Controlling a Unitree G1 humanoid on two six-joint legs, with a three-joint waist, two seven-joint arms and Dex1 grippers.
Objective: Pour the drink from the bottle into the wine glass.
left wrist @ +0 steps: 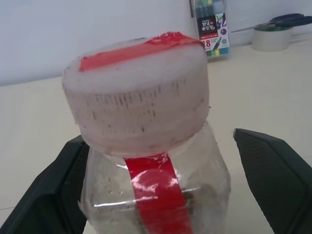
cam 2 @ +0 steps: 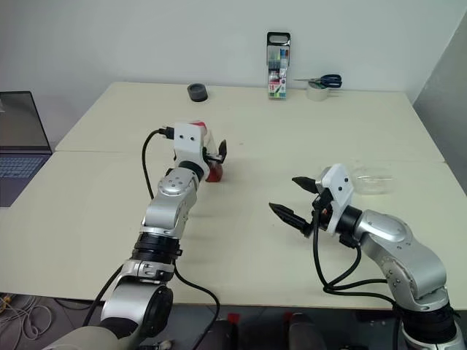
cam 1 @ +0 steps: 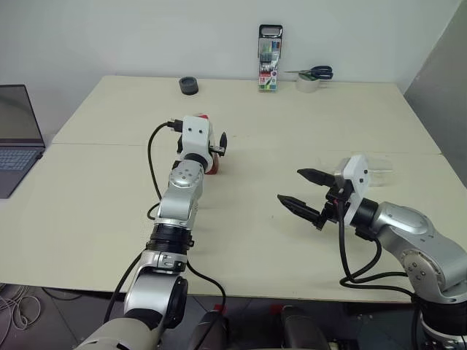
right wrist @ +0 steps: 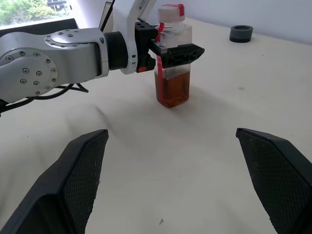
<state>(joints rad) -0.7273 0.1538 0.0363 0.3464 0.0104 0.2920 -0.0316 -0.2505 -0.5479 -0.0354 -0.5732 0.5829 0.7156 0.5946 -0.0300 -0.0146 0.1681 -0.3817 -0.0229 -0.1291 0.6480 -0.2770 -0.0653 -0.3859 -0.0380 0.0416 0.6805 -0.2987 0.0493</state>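
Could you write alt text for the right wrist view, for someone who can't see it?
The left gripper brackets a capped bottle of amber drink, standing on a pale table. The right gripper's own open black fingers rise in the foreground; a small dark ring sits far behind.

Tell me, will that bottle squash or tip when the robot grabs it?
The bottle looks like thin clear plastic, so it may dent under a hard squeeze. The drink fills only its lower part, so it is probably light and bottom-heavy, unlikely to tip. Its flat sides should give the open left gripper steady contact.
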